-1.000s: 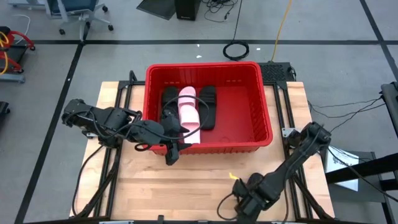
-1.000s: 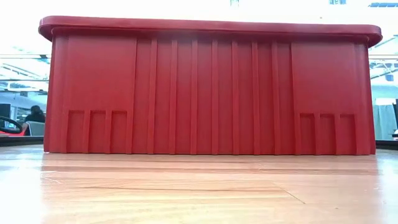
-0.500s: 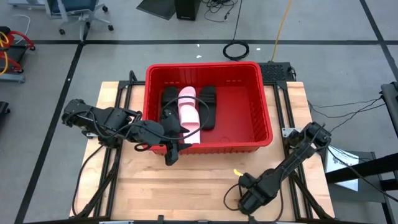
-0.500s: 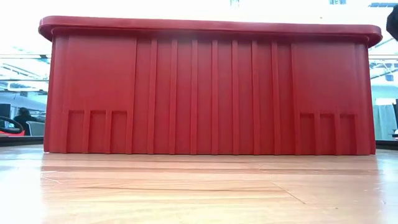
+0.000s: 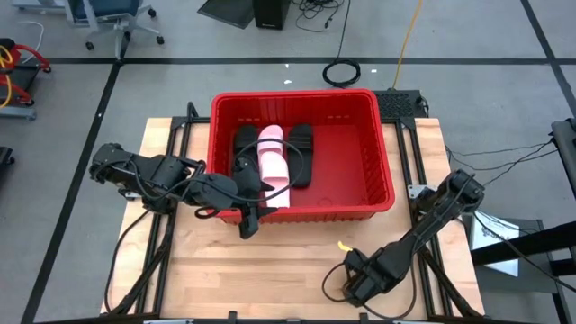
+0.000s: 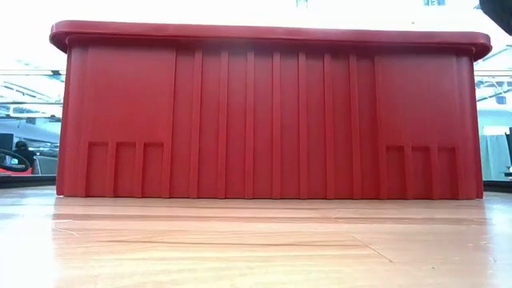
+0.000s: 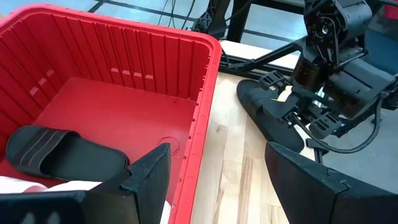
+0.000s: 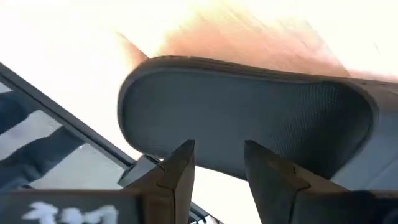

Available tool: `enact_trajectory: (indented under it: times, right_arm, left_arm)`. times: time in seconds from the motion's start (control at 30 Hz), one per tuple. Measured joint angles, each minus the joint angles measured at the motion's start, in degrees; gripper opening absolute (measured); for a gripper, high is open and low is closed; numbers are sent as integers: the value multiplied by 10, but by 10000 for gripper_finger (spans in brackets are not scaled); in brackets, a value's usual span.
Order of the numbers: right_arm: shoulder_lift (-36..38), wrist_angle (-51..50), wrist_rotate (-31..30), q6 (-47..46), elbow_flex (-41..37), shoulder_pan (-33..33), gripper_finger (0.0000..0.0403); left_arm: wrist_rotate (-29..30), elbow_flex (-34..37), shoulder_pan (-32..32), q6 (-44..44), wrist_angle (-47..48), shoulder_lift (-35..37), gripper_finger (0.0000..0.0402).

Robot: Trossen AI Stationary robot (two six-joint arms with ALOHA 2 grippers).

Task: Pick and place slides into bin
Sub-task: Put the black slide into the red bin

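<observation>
The red bin (image 5: 385, 162) stands at the table's far middle and fills the low view (image 6: 272, 112). Inside lie a black slide (image 5: 243, 144), two pink slides (image 5: 273, 160) and another black slide (image 5: 302, 155). My left gripper (image 5: 248, 221) is open and empty at the bin's near left rim (image 7: 208, 68), one finger on each side of the wall. My right gripper (image 5: 354, 272) is near the table's front edge, shut on another black slide (image 7: 267, 115), which bears a small yellow tag (image 5: 342, 245). My right gripper holds the black slide at one long edge (image 8: 217, 163), a finger (image 8: 180, 168) on each side. Its broad textured face (image 8: 249, 106) is turned to the wrist camera. The fingers hide the exact place of contact. The slide sticks out tilted beyond the fingers toward the bin; whether it is clear of the table, I cannot tell.
Bare wooden tabletop (image 5: 288, 261) lies between the bin and the front edge. The bin's right half (image 5: 351, 162) holds no slides. Cables and dark frame bars run along the table's sides.
My right gripper has moved with the black slide a little toward the table's far edge and right, toward the bin. Its arm has come into the upper right corner of the low view.
</observation>
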State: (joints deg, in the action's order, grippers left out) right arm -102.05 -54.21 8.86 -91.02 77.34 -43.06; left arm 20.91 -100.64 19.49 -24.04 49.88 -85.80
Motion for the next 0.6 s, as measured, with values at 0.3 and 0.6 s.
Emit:
enact_trajectory:
  times: [0.3, 0.6]
  right_arm:
    - [55, 41, -82, 12, 0, 21, 130]
    - [116, 185, -226, 23, 0, 26, 130]
  left_arm:
    - [1, 0, -3, 9, 0, 0, 255]
    - [1, 0, -3, 12, 0, 0, 255]
